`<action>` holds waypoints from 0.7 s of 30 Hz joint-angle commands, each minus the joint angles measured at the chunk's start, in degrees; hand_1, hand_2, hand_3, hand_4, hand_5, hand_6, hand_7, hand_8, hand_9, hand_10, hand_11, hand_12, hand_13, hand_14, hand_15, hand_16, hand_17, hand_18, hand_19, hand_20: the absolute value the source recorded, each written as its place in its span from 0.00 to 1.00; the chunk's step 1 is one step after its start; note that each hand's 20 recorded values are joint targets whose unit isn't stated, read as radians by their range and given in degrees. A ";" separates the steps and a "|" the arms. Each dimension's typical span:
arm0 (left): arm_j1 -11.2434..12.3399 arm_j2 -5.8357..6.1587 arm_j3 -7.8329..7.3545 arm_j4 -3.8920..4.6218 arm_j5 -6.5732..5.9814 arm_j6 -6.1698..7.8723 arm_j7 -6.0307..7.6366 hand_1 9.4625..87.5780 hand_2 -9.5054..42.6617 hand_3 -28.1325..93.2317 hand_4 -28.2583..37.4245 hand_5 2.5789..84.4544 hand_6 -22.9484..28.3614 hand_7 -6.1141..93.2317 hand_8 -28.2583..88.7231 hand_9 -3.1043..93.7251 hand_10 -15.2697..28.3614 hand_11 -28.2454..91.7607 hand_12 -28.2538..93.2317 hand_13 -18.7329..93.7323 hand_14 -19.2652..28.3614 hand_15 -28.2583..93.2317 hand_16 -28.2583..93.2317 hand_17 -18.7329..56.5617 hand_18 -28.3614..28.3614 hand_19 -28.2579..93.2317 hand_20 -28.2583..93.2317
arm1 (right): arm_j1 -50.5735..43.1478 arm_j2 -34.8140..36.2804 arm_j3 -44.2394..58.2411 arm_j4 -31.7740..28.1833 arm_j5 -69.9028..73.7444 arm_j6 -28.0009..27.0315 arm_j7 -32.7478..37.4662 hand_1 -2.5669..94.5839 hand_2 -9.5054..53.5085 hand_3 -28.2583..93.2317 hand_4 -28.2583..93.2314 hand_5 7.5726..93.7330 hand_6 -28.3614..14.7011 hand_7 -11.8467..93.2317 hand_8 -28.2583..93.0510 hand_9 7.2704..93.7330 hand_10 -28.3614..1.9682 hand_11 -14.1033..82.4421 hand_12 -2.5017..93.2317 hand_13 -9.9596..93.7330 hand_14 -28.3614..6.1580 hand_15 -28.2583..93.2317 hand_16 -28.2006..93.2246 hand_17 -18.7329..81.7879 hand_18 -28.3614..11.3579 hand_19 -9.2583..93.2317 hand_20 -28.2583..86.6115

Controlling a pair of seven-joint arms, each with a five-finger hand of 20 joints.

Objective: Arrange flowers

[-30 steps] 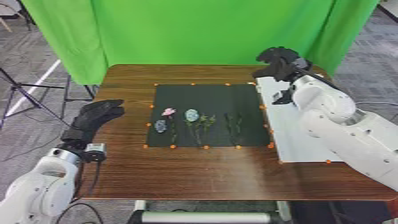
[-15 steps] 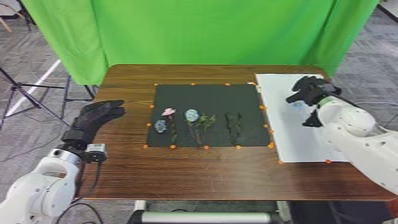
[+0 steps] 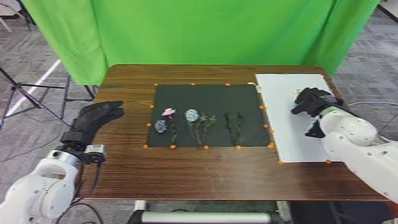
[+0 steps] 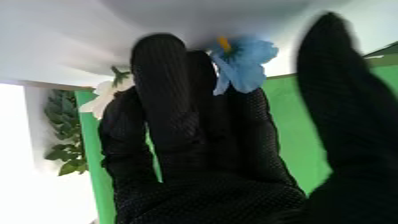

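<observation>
Under the right hand on the white sheet, you can't make out the flowers from the head view. Your right wrist view shows them: a blue flower, partly covered by the fingers, and a white flower, cut across by another finger. You can't tell whether either is gripped or merely beside the glove. The right hand's fingers are partly curled, the thumb well apart. Your left hand, near the table's left edge, has relaxed fingers and holds nothing you can see.

The blue petals are thin, rounded and ruffled, with an orange tip pointing toward the white surface; the white bloom's green base faces that way too.

On the matte dark sheet, a pink flower and a pale blue flower have their heads toward the far edge, stems running lengthwise toward the near edge. A grey-blue cluster lies oval and upright near the left edge. Beside the pale blue head is a leafy sprig; thin dark green stems lie nearer the right edge, likewise lengthwise.
</observation>
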 commanded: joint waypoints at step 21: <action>0.52 0.68 -0.22 -0.48 -0.20 -0.43 -1.14 0.26 0.13 0.75 0.17 0.52 0.55 0.23 0.18 0.50 0.68 0.43 0.34 0.48 0.78 0.41 0.22 0.30 0.75 0.36 0.36 | 24.70 -5.74 -22.49 -11.37 1.02 9.60 -0.23 0.69 0.00 0.67 0.09 0.82 0.68 0.31 0.25 0.88 0.56 0.18 0.36 0.82 0.57 0.72 0.54 0.53 0.15 0.82 0.83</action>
